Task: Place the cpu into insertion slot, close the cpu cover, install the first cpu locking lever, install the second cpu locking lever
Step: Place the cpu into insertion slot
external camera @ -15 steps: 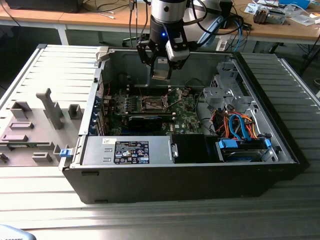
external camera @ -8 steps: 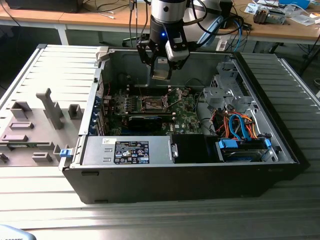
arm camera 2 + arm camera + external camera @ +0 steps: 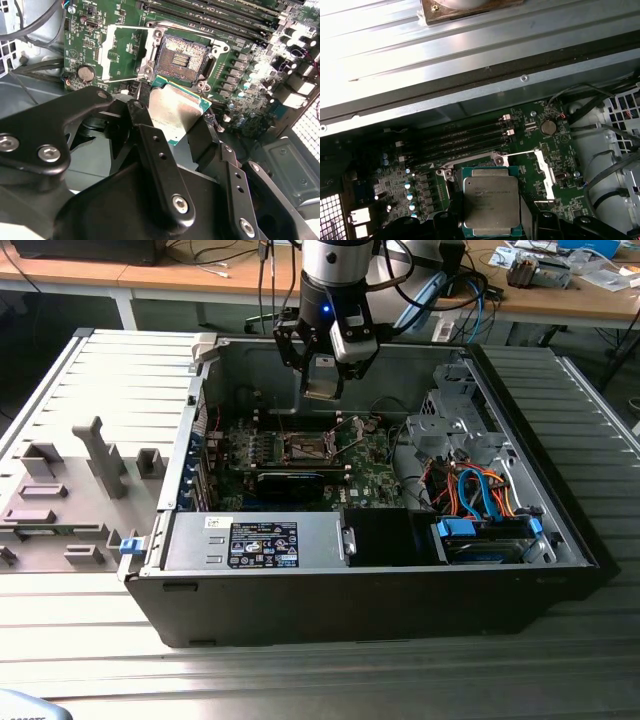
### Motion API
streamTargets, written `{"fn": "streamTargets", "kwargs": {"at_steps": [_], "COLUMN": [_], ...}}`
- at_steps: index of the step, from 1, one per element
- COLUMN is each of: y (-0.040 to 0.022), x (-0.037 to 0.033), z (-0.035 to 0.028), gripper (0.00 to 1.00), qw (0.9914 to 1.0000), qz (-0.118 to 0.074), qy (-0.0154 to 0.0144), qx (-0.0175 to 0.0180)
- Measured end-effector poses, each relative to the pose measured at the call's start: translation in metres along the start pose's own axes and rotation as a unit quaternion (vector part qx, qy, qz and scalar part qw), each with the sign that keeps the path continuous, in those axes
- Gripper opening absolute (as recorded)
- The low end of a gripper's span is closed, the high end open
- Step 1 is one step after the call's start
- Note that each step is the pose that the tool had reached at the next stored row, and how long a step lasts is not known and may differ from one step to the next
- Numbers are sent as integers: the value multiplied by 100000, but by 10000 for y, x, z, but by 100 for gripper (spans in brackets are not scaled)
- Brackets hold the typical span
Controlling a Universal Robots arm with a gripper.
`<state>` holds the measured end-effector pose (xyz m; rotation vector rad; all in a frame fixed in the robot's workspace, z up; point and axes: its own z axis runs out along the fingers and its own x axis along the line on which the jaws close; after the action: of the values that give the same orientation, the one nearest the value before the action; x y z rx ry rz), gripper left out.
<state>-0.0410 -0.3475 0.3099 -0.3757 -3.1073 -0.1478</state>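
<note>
My gripper [image 3: 324,368] is shut on the cpu [image 3: 323,381], a flat square chip with a dull silver top. It hangs inside the open computer case, above the green board. In the second wrist view the cpu [image 3: 176,109] is tilted, just short of the insertion slot [image 3: 180,58], which lies bare with its contacts showing. The cpu cover [image 3: 123,53] is swung open flat beside the slot. In the first wrist view the cpu [image 3: 491,200] hides most of the slot, with the open cover [image 3: 536,170] to one side. Black fingers [image 3: 146,131] clamp the chip's edges.
A grey labelled power-supply box [image 3: 264,543] lines the case's near wall. A long black expansion card [image 3: 290,480] lies in front of the slot. A drive cage with orange and blue cables [image 3: 478,502] fills the exterior view's right. Memory slots [image 3: 465,136] border the socket. A grey fixture tray [image 3: 70,490] sits outside.
</note>
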Motion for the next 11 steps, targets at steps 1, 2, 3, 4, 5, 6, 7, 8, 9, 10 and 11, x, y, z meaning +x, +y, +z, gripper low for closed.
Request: {"fn": "streamTargets", "kwargs": {"at_steps": [1, 2, 3, 4, 5, 6, 7, 8, 9, 10, 11], "y": [0, 0, 0, 0, 0, 0, 0, 0, 0, 0, 0], "x": [0, 0, 0, 0, 0, 0, 0, 0, 0, 0, 0], "z": [0, 0, 1, 1, 1, 1, 1, 1, 1, 2, 2], "gripper": [55, 55, 55, 55, 55, 55, 55, 55, 55, 55, 55], "qw": [100000, 100000, 100000, 100000, 100000, 99999, 99999, 99999, 99998, 99997, 99997], "qz": [56, 147, 197, 248, 287, 362, 449, 538, 624, 737, 791], "qy": [-5, -13, -16, -23, -26, -32, -39, -51, -57, -68, -72], "qx": [-3, -5, -6, -6, -6, -8, -8, -11, -10, -15, -17]}}
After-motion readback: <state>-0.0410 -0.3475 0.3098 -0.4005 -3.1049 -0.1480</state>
